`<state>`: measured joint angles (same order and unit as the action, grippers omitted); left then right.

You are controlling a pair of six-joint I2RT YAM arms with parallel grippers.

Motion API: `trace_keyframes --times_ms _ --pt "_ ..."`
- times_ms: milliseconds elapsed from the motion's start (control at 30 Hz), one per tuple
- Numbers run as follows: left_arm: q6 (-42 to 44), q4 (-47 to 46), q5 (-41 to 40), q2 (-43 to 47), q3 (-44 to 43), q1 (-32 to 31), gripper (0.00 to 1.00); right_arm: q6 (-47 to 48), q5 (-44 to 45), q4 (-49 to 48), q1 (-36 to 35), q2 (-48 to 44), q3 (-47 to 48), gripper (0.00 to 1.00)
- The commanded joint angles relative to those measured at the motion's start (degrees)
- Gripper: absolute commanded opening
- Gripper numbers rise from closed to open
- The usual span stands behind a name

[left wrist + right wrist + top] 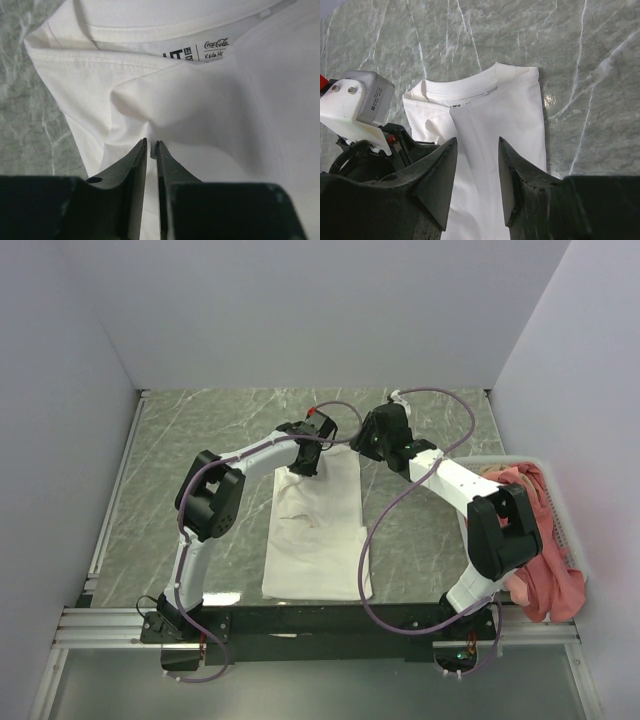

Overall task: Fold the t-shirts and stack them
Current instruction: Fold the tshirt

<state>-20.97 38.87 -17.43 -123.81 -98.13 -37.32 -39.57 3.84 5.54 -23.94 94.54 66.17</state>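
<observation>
A white t-shirt (315, 530) lies on the table folded into a long strip, collar at the far end. My left gripper (303, 468) is down on its far left corner. In the left wrist view the jaws (152, 143) are shut on a raised pucker of the white cloth (200, 110), just below the collar label (200, 50). My right gripper (368, 443) hovers open over the shirt's far right part. In the right wrist view its fingers (477, 142) are spread above the shirt (505, 110), with nothing between them. The red chest print is hidden.
A white slatted basket (572, 540) stands at the right edge, with salmon-pink shirts (545, 560) heaped in it and hanging over its rim. The left arm's wrist (365, 100) is close beside my right gripper. Grey walls enclose the marbled table (200, 440).
</observation>
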Motion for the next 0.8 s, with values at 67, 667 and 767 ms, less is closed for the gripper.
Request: trace_keyframes --times_ms 67,667,767 --pt "-1.3 0.5 -4.4 0.4 -2.2 -0.2 0.11 -0.3 0.7 -2.1 0.6 -3.0 -0.3 0.45" --pt "-4.5 1.6 -0.2 11.0 2.0 5.6 0.0 0.5 -2.7 -2.8 -0.8 -1.3 0.0 0.45" --pt "-5.0 1.8 1.3 12.8 3.5 6.7 0.0 0.9 -2.8 -2.8 -1.7 -0.5 0.4 0.45"
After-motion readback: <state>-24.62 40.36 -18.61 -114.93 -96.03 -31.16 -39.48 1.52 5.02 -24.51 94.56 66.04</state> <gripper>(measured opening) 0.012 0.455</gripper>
